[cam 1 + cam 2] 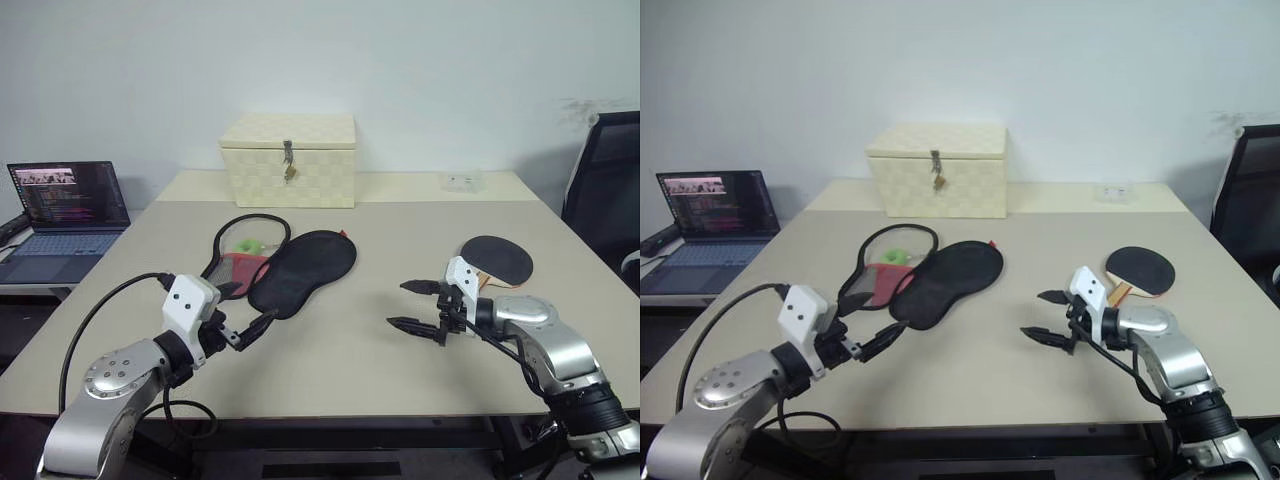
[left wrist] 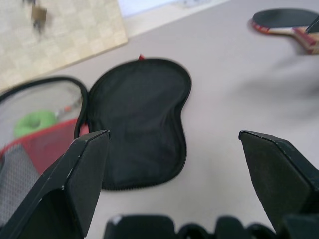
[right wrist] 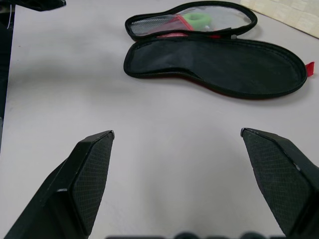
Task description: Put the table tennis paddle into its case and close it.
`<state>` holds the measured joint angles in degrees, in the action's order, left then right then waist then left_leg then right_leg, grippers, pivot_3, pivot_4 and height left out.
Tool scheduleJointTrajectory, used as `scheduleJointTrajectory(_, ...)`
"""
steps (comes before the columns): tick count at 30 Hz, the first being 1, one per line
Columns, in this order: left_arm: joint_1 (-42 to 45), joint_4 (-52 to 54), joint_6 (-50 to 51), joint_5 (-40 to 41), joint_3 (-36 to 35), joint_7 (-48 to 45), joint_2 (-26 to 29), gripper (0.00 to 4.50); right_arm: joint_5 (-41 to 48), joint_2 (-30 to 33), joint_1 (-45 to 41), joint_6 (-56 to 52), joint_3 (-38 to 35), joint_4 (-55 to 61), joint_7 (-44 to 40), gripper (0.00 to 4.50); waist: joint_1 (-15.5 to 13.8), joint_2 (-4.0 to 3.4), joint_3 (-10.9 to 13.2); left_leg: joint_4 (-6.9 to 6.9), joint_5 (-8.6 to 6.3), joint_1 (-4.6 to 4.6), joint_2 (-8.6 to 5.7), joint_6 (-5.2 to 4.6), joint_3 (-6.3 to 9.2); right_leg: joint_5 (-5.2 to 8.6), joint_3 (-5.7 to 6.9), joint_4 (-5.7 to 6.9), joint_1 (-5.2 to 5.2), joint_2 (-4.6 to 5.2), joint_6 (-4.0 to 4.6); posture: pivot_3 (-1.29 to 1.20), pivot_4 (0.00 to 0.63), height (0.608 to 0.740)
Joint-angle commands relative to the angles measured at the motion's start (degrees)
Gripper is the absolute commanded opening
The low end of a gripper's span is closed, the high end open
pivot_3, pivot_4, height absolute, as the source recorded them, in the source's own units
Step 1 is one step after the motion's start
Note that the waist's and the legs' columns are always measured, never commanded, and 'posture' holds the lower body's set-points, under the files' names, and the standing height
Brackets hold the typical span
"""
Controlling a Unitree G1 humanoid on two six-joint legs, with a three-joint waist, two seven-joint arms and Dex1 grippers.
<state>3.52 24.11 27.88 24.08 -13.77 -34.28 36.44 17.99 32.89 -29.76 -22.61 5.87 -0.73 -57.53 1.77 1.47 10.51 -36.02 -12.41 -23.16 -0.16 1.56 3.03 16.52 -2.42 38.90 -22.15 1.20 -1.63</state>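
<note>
— Paddle (image 1: 497,262) first: where from the grippers?

— Right gripper (image 1: 422,306) empty, fingers spread wide, hovering over bare table (image 1: 400,370) just in front of the paddle. Paddle lying flat on the table's right side, black rubber face up, handle (image 2: 299,36) angled back toward the right arm. Nothing touching it yet.

— And the left?

— Left gripper (image 1: 255,329) likewise wide apart and empty, aimed at the case (image 1: 290,268), close to its near end but not in contact. Case unzipped and laid open mid-table: black lining (image 3: 219,62) of one half facing up, the other half beside it with mesh pocket, red panel and something green (image 2: 34,122) inside.

— Handling, as a guess?

— Paddle probably light and stiff; flat blade sitting low on the surface, so hard to get fingers under. Rubber face likely grippy, wooden handle the thicker and safer hold, probably best pinched across its sides. Case looks soft and floppy, likely to slide or fold when pushed; better pinned at the rim by the left gripper while the blade goes in.

— Any writing or brand?

— None legible on paddle or case. Laptop (image 1: 68,222) on a side desk to the left, screen text too small to read. Cream woven box (image 1: 290,158) with a metal latch at the table's far edge, unmarked.
</note>
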Motion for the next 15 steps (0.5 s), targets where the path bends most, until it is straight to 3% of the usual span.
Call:
scheduleJointTrajectory(1, 0.47, -0.11, -1.76, 0.50, -1.58, 0.33, -0.67, 4.50, 0.69, 0.75, 0.12, -1.41, -0.07, 4.32, -0.23, 4.48, -0.01, 0.00, 0.00, 0.00, 0.00, 0.00, 0.00, 0.00, 0.01, 0.00, 0.00, 0.00, 0.00, 0.01, 0.00, 0.00, 0.150, 0.740)
scheduleJointTrajectory(8, 2.20, -1.56, -0.82, 4.63, -2.89, -0.97, -1.73, 4.50, 1.52, -2.22, -0.85, -11.51, -0.73, 7.11, 7.15, 4.48, -0.01, 0.01, 0.00, -0.03, 0.00, 0.02, 0.01, 0.00, 0.02, 0.00, 0.01, 0.02, 0.03, 0.02, 0.00, 0.00, 0.150, 0.740)
scheduleJointTrajectory(15, 3.41, -7.11, -1.18, 6.62, -4.57, -9.08, 4.37, 4.50, 3.99, -9.61, -4.57, -24.10, -0.24, 8.03, 15.16, 4.48, 0.13, -0.01, 0.01, 0.02, 0.00, 0.02, 0.07, 0.00, 0.04, 0.04, 0.03, 0.06, -0.03, -0.04, 0.08, 0.00, 0.150, 0.740)
